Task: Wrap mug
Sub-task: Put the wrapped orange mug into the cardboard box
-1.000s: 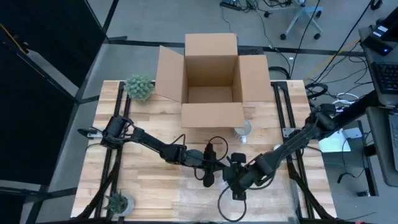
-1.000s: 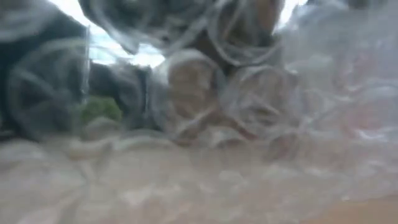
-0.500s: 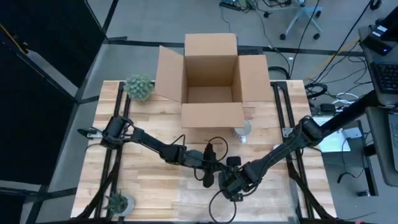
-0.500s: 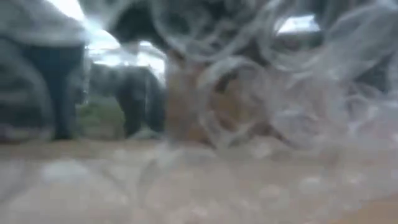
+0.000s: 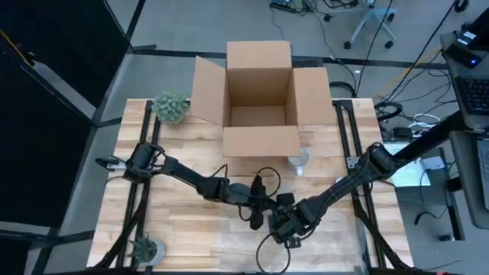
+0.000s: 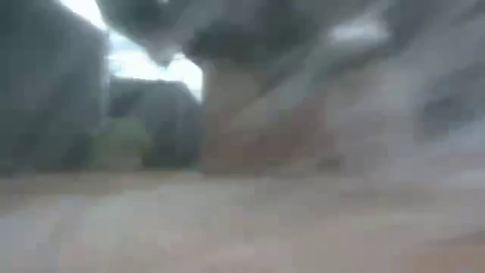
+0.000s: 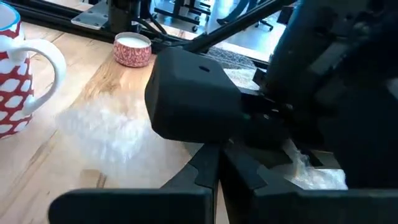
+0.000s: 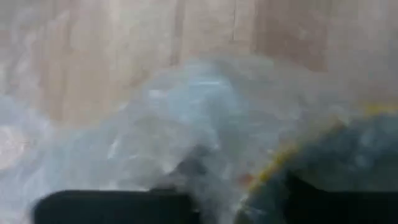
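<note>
A white mug with red dots [image 7: 13, 73] stands upright on the wooden table, away from both grippers. A sheet of clear bubble wrap [image 7: 109, 127] lies partly on the table near the front edge; part of it [image 8: 186, 118] is raised right in front of the right wrist camera. My left gripper [image 5: 257, 215] and my right gripper [image 5: 286, 228] meet over the wrap at the table's front middle. In the left wrist view the left fingers [image 7: 205, 171] lie shut together, with the right gripper's dark body just beyond them. My left gripper is shut low over the table on the bubble wrap, coming level from the table's left. The right gripper's body hides the place of contact, so the part held cannot be told. Bunched wrap [image 7: 314, 175] shows just beside the fingers.
An open cardboard box [image 5: 260, 95] stands at the table's far middle. A small red candle jar [image 7: 132, 50] sits beyond the mug. One small green plant [image 5: 171, 108] stands at the far left and another [image 5: 144, 248] at the near left corner.
My right gripper has moved a little toward the table's left, closer to the left gripper. The bubble wrap raised in front of the low camera has shifted across that view.
</note>
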